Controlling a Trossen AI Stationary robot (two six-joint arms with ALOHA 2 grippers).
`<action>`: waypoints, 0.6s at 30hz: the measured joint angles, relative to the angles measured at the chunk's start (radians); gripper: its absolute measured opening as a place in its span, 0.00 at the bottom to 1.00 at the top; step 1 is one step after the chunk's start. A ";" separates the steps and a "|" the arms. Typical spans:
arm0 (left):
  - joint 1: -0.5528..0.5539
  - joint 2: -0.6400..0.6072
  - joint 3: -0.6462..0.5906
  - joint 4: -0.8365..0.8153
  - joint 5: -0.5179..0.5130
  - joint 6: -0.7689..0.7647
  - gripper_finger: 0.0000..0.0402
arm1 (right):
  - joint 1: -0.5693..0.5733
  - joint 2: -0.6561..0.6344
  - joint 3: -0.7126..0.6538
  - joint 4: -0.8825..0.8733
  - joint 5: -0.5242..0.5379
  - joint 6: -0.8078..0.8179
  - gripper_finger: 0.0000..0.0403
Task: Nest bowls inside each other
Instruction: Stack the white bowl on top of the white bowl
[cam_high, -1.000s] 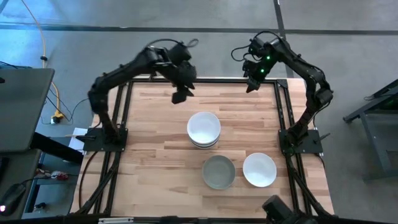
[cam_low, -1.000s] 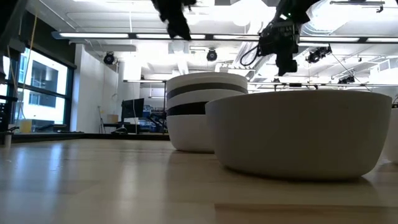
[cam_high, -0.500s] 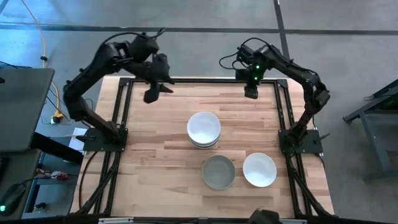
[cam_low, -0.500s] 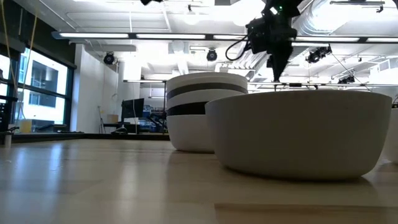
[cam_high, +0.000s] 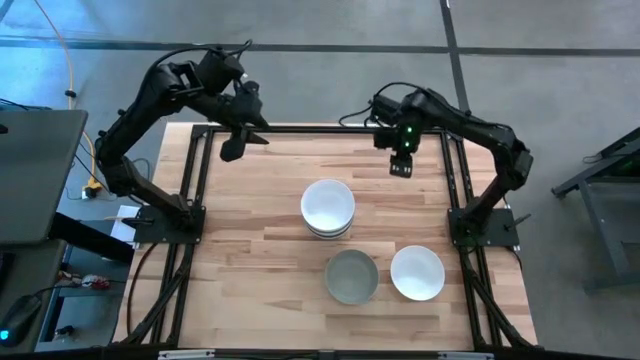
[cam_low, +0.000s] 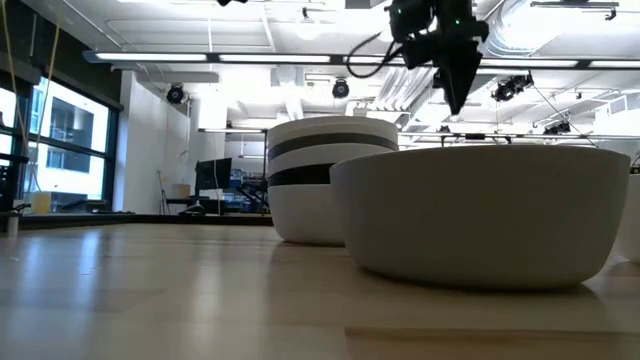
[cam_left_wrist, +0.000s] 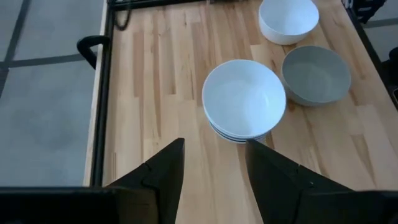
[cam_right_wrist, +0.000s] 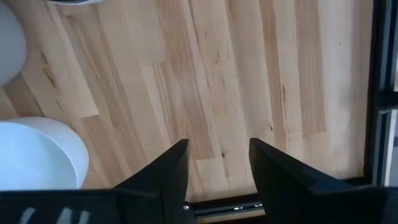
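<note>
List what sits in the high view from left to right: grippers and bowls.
Left gripper → stack of bowls with a white one on top → grey bowl → right gripper → single white bowl.

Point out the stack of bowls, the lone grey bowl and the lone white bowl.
stack of bowls (cam_high: 328, 205), high view, inside of top white bowl.
grey bowl (cam_high: 351, 275), high view, its inside.
lone white bowl (cam_high: 417, 272), high view, its inside.

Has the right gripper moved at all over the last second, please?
Yes. In the high view the right gripper has come in from the table's far edge toward the stack of bowls, open and empty.
</note>
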 joint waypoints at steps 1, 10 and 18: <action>0.007 0.000 0.000 0.000 0.007 0.005 0.39 | 0.018 -0.003 0.000 0.000 0.009 0.020 0.39; 0.071 0.000 0.000 -0.062 0.115 0.070 0.39 | 0.156 -0.098 -0.140 0.000 0.064 0.190 0.39; 0.106 0.001 0.000 -0.058 0.173 0.136 0.39 | 0.273 -0.308 -0.479 0.004 -0.010 0.463 0.39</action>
